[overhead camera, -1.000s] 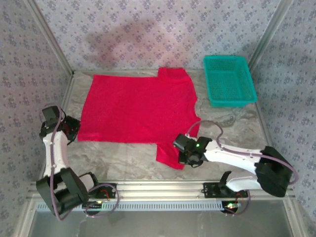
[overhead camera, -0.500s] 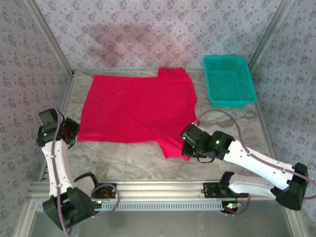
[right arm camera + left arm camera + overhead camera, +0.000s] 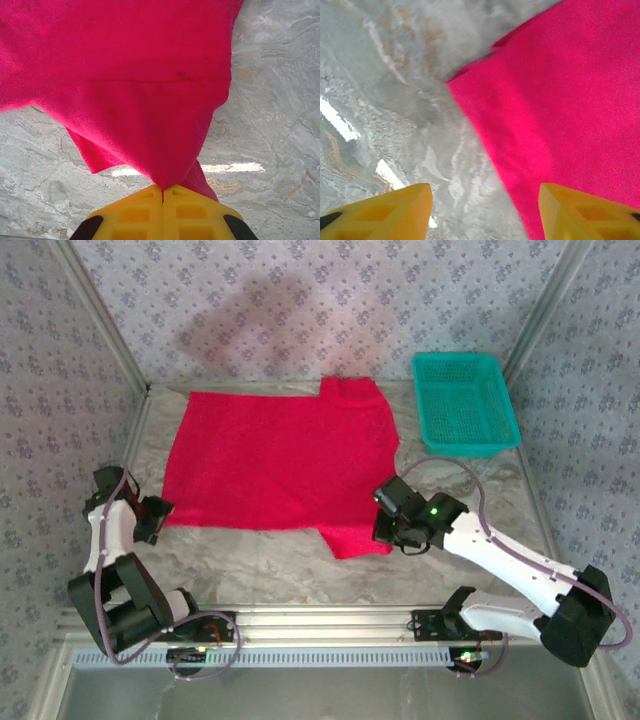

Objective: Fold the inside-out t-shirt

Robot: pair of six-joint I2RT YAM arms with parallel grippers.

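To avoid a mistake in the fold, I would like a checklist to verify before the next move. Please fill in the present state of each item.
1. The right gripper is shut on the near sleeve of the red t-shirt: ok.
2. The left gripper is open, with the shirt's corner ahead of it and not gripped: ok.
3. The shirt's body lies flat on the table: ok.
4. The teal mesh basket stands apart from the shirt: ok.
5. How many cloth layers the right gripper pinches: cannot tell.
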